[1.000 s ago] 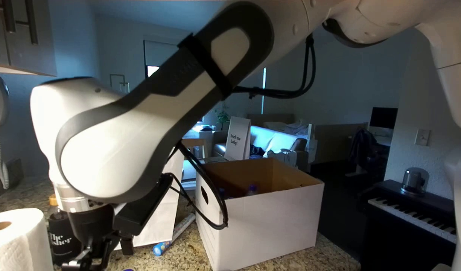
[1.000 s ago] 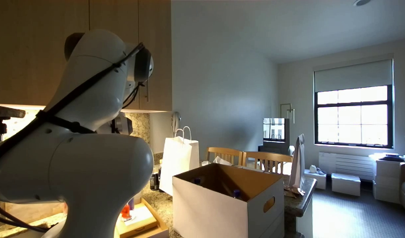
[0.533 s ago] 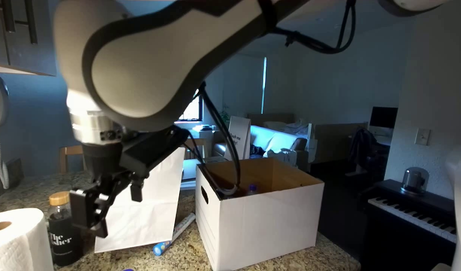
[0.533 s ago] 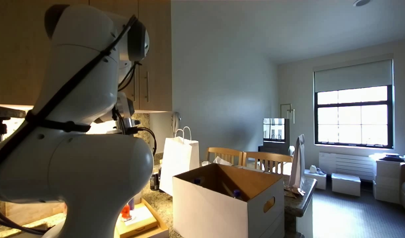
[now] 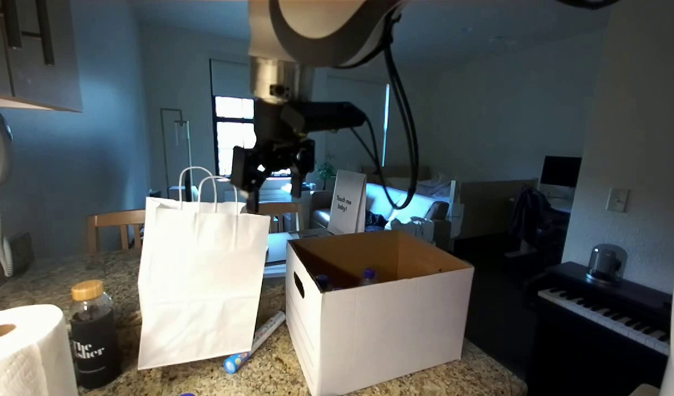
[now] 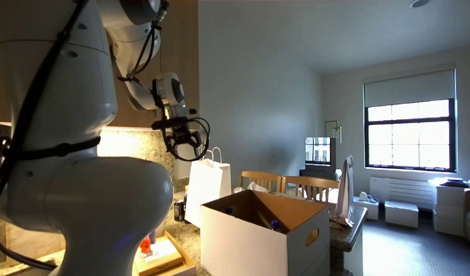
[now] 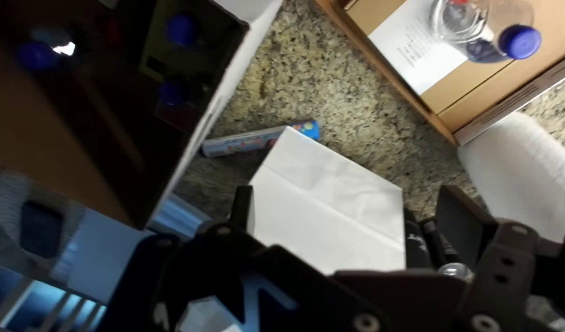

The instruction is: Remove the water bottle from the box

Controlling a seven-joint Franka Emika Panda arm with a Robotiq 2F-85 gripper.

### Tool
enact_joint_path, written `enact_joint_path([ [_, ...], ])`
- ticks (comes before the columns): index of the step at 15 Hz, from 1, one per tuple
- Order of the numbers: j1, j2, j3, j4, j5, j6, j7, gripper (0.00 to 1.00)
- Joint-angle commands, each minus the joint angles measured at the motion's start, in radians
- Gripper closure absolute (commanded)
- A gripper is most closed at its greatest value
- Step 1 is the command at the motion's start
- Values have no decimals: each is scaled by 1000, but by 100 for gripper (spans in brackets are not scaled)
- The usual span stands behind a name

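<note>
Inside the box (image 5: 392,330), water bottles (image 5: 368,276) sit lower than the claw (image 5: 274,196).

Matt cardboard box (image 5: 389,327), creased paper bag (image 5: 202,283), stone counter (image 7: 342,97)

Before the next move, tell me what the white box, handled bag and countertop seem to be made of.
White box: likely cardboard, matte, with plain brown inner walls. Handled bag: probably matte paper, creased across its face. Countertop: speckled like granite, perhaps laminate; finish unclear.
</note>
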Motion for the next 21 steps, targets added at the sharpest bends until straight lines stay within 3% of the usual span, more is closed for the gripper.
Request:
enact_joint_path([
  [1,-127,-156,-42,-86,69,-26,-25,0],
  [6,-278,-201,-159,-122,65,15,-133,0],
  [11,-320,-84,-227,-82,179,62,-208,0],
  [21,-299,253,-161,4,407,233,-83,0],
])
